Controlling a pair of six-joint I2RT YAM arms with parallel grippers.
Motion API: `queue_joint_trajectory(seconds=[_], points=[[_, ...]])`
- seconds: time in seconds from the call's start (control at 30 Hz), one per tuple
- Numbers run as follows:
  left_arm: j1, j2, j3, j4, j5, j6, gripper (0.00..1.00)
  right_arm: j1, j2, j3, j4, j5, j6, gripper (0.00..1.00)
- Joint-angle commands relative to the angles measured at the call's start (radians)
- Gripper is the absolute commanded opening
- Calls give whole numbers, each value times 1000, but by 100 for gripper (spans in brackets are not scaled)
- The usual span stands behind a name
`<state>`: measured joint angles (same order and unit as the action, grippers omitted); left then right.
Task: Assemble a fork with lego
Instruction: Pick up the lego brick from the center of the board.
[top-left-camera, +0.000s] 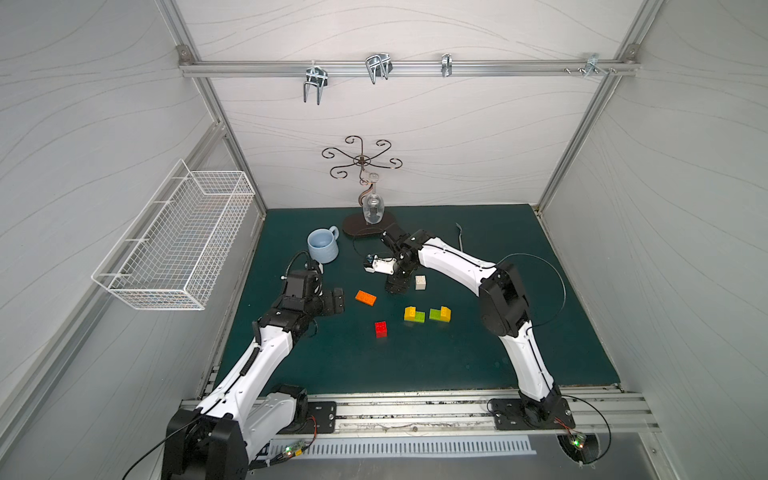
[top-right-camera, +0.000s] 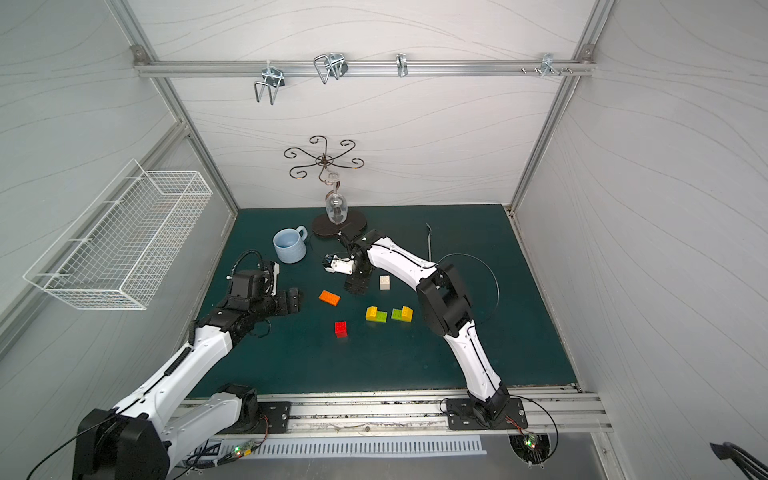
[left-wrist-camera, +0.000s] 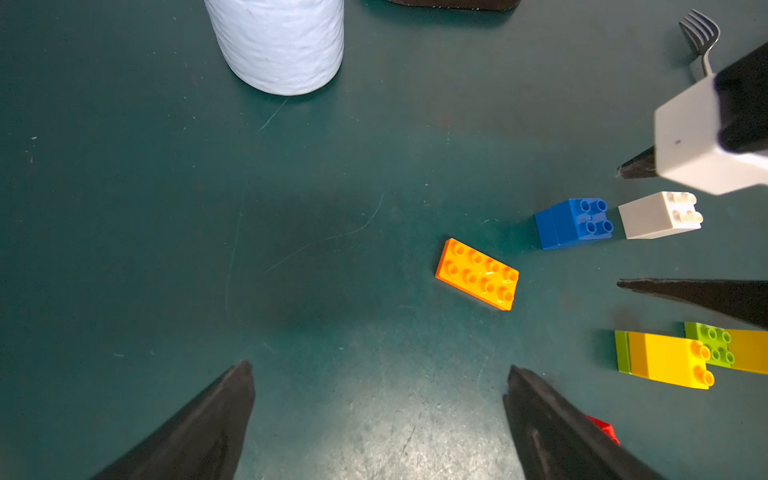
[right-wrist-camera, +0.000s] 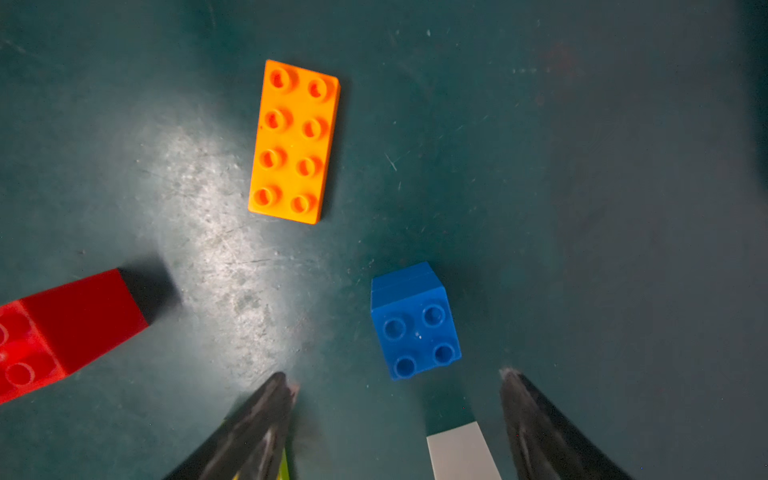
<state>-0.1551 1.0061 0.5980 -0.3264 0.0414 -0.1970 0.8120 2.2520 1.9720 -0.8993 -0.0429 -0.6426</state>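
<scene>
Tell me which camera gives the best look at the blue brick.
The right wrist view: the blue brick sits close and large, studs up, just ahead of the open right hand. The left wrist view shows it smaller, next to the white brick. In both top views the right arm hides it.

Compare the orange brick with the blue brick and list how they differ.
The orange brick has eight studs in two rows of four; the blue brick has four in a square. The orange brick is a thin, long plate; the blue brick is a taller, cube-like block. Both stand studs up on the green mat, unattached and unheld.
</scene>
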Motion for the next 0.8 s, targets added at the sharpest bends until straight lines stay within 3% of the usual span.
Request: queue_joint_trajectory(seconds=[0.0,0.27,0.53,0.77], points=[[5,9,3,56,-5,-2,100,-4,36,18,-44,-43,-29,82],[5,15,-1,63,-4,-2,100,-5,70,38,-42,-71,-29,75],[5,19,-1,67,-3,-4,100,-5,85,47,-42,-82,-31,61],[6,18,-1,68,-3,-4,100,-5,97,53,3,-52,-31,75]])
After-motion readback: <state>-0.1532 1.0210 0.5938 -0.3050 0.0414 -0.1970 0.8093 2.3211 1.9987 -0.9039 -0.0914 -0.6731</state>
